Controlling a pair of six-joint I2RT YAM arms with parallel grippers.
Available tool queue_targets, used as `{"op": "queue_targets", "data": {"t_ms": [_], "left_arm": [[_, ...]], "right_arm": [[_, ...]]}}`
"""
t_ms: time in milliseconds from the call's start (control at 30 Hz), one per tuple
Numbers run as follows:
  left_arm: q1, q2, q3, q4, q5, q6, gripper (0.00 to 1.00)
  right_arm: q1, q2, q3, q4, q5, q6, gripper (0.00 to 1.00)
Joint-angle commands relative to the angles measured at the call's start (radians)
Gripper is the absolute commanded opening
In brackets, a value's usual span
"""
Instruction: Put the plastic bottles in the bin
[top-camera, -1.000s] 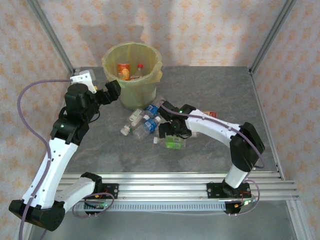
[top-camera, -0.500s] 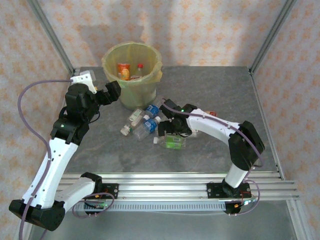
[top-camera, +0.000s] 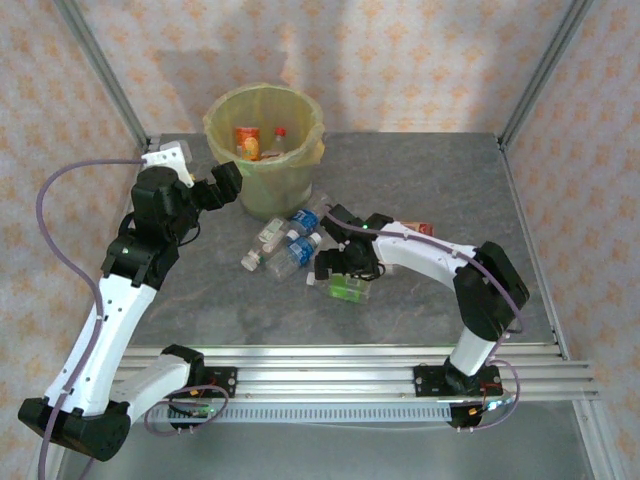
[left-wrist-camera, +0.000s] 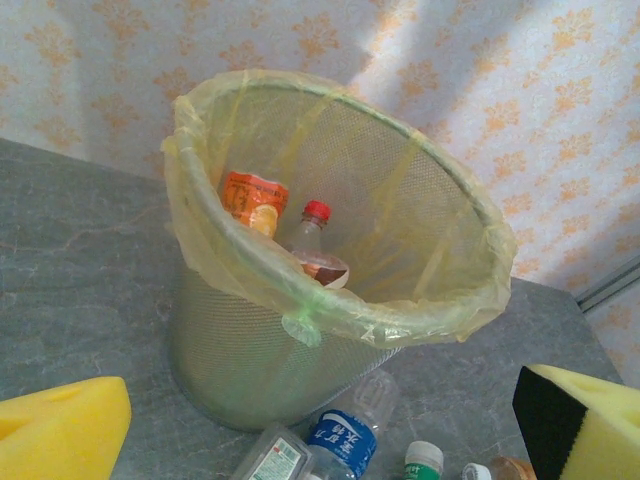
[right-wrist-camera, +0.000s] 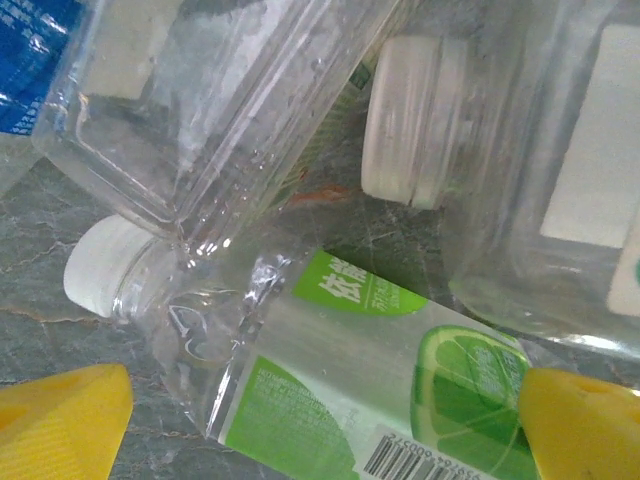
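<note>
Two bottles (top-camera: 250, 142) sit in the bin (top-camera: 275, 190); loose bottles (top-camera: 290, 250) lie just in front of it, the released right gripper (top-camera: 345, 272) straddling a green-label bottle (right-wrist-camera: 380, 400), the released left gripper (top-camera: 222, 183) beside the bin.

Bin (top-camera: 272, 195) stands nr far edge of table (top-camera: 440, 180), twd far-L corner, w/ 2 bottles (top-camera: 248, 142) inside it. Loose bottles (top-camera: 290, 248) lie heaped mid-table, just before the bin & slightly R; end bottle (top-camera: 349, 288) at heap's near-R side, under R gripper (top-camera: 335, 268). L gripper (top-camera: 222, 185) just L of bin.
</note>
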Motion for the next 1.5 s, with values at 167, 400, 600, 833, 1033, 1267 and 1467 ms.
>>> {"op": "queue_targets", "data": {"t_ms": [167, 400, 600, 833, 1033, 1267, 1467], "left_arm": [[0.003, 0.006, 0.022, -0.022, -0.022, 0.015, 1.0], [0.004, 0.01, 0.024, -0.023, -0.025, 0.013, 1.0], [0.003, 0.01, 0.024, -0.025, -0.028, 0.013, 1.0], [0.003, 0.012, 0.019, -0.023, -0.037, 0.013, 1.0], [0.003, 0.014, 0.021, -0.022, -0.038, 0.013, 1.0], [0.003, 0.018, 0.018, -0.019, -0.038, 0.012, 1.0], [0.003, 0.018, 0.021, -0.022, -0.043, 0.013, 1.0]], "right_arm": [[0.009, -0.014, -0.044, 0.0, -0.069, 0.04, 0.99], [0.038, -0.013, -0.055, -0.021, -0.099, 0.027, 0.99], [0.06, 0.014, -0.056, -0.079, -0.047, -0.007, 0.99], [0.079, 0.041, -0.03, -0.133, 0.021, -0.051, 0.99], [0.094, 0.087, -0.015, -0.149, 0.052, -0.066, 0.99], [0.098, 0.148, 0.016, -0.134, 0.069, -0.075, 1.0], [0.101, 0.181, 0.045, -0.127, 0.061, -0.083, 0.97]]}}
